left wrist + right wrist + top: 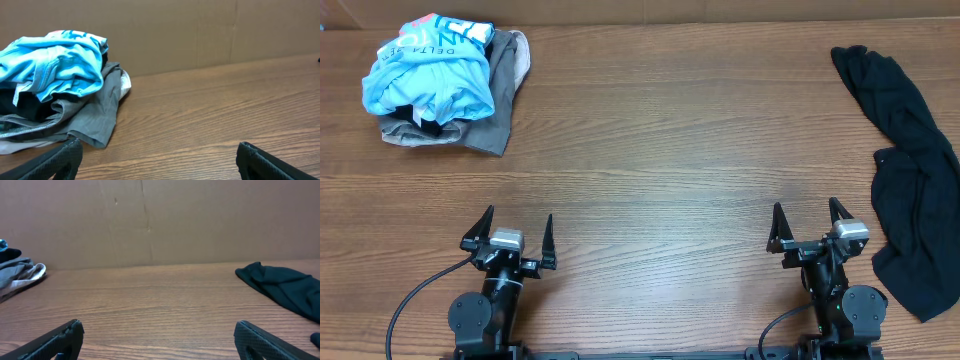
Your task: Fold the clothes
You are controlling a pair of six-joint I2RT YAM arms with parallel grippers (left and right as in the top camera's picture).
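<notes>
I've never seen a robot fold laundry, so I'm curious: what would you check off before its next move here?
1. Left gripper open and empty: ok.
2. Right gripper open and empty: ok.
3. Room on the table between the garments for folding: ok.
4. Light blue T-shirt lying free: not ok, bunched on top of a grey garment.
5. Black garment spread flat: not ok, crumpled at the right edge.
6. Number of garments under the T-shirt: cannot tell.

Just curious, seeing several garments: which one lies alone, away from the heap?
The black garment, stretched out alone on the right. The light blue T-shirt and the grey garment are bundled together at the far left.
</notes>
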